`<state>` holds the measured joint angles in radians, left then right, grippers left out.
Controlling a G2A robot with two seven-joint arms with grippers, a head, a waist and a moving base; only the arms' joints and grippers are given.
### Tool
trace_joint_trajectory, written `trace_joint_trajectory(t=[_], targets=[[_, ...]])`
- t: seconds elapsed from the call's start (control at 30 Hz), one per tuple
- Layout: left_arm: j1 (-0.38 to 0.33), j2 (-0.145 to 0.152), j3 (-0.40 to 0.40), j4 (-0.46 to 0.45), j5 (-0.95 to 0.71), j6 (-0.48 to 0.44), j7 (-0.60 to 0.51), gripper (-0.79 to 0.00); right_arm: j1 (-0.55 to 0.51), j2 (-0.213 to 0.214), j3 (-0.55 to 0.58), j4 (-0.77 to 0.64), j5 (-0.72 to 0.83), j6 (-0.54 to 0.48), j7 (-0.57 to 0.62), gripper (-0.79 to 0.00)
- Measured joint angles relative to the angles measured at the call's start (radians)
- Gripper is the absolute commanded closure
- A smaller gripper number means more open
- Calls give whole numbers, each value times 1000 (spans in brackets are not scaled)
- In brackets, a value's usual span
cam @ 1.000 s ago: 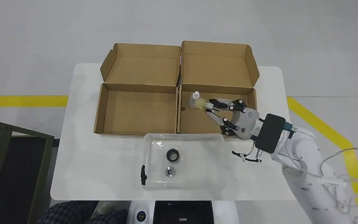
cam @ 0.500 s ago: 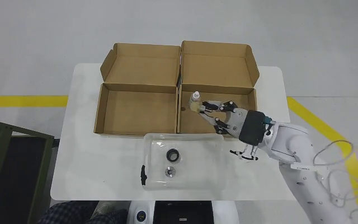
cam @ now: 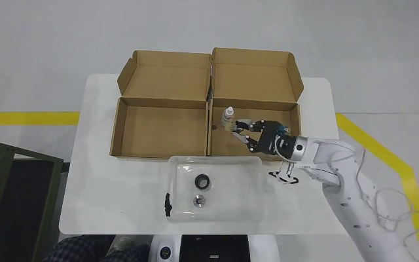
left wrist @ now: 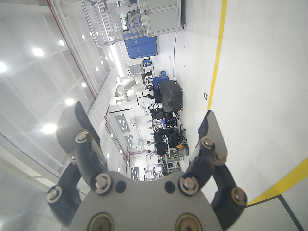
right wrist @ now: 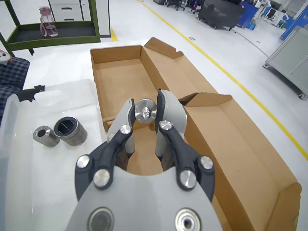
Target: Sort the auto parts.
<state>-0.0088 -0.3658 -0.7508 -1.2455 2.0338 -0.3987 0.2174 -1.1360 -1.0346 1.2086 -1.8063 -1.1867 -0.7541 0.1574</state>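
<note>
Top view: the right gripper (cam: 240, 129) is hovering over the right cardboard box (cam: 291, 116), close by the wall that box is sharing with the left cardboard box (cam: 160, 131).
Right grip: the fingers are clamping a flanged steel part (right wrist: 145, 114) from both sides, right at their tips. Its round face is looking back at the wrist camera.
Held part's place: it's hanging over the right box's floor, at the end nearest the left box. Whether it's touching the cardboard, can't tell.
Left gripper (left wrist: 144, 117): its fingers are standing wide apart with nothing between them, and it's pointing out at the factory hall and floor.
Clear plastic bin (cam: 171, 171): it's sitting on the white table (cam: 105, 190), just beside the front walls of both boxes.
In the bin: a dark-bored linear bearing (right wrist: 70, 131) and a smaller steel bushing (right wrist: 45, 136) are standing upright, just beside each other.
Boxes: both are lying open side by side, lids folding back away from the robot.
Bin rim: a ragged patch of black tape (right wrist: 30, 92) is sticking to it.
Writing: a mark is showing on the far blue cabinets (left wrist: 142, 46), too small to read.
</note>
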Motion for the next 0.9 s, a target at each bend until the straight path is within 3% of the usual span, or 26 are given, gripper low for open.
trace_joint_trajectory(t=[0.6,0.9], targets=[[0,0,0,0,0,0,0,-785,145,-14,-80,214,27,7,263,0],[0,0,0,0,0,0,0,-785,225,-32,-147,346,26,8,299,0]])
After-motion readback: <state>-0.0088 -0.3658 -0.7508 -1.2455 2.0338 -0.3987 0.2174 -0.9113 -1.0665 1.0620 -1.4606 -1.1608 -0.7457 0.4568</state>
